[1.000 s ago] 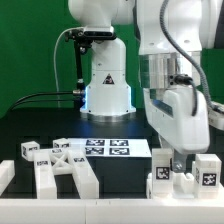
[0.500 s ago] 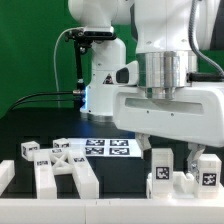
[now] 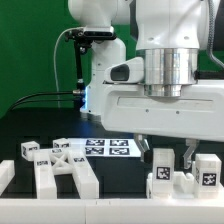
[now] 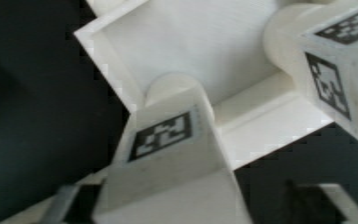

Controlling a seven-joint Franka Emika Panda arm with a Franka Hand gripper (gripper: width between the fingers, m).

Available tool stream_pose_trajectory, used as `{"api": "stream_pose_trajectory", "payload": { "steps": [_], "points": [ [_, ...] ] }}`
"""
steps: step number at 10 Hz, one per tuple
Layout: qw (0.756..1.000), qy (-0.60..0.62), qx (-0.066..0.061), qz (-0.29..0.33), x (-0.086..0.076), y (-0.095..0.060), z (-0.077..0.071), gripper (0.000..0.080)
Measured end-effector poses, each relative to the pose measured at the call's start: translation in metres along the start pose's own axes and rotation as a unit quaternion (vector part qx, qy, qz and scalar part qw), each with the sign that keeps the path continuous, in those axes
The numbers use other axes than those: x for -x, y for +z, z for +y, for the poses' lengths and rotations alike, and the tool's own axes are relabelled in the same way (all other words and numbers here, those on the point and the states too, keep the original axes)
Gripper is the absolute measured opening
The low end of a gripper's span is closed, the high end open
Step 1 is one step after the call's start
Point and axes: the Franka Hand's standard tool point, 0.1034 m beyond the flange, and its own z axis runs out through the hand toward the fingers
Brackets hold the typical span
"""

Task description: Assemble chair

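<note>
At the exterior view's right, an upright white chair piece (image 3: 160, 176) with a marker tag stands beside a second tagged piece (image 3: 207, 171). My gripper (image 3: 167, 152) hangs over the first piece with one finger on each side of its top. In the wrist view the same tagged piece (image 4: 172, 150) rises between the fingers (image 4: 69, 203), with a dark gap on the right side only. The gripper (image 4: 194, 208) is open and holds nothing. A second tagged piece (image 4: 329, 70) and a flat white part (image 4: 167, 45) lie beyond.
A white cross-shaped frame (image 3: 64, 170) with tagged blocks (image 3: 28, 150) lies at the exterior view's left. The marker board (image 3: 108, 148) lies flat behind it. The robot's base (image 3: 105, 85) stands at the back before a green wall.
The hand has turned from side-on to broadside in the exterior view. Its fingers now stand spread on both sides of the upright piece. The pieces have not moved.
</note>
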Motion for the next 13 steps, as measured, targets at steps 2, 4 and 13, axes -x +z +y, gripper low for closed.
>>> {"api": "stream_pose_trajectory", "payload": {
  "steps": [2, 4, 13],
  "points": [
    [0.995, 0.1, 0.003, -0.002, -0.0006, 0.0012, 0.0036, 0.0288],
    [0.968, 0.252, 0.009, -0.006, -0.0027, 0.0028, 0.0062, 0.0288],
    [0.958, 0.287, -0.007, -0.018, 0.006, 0.0011, 0.0034, 0.0538]
  ]
}}
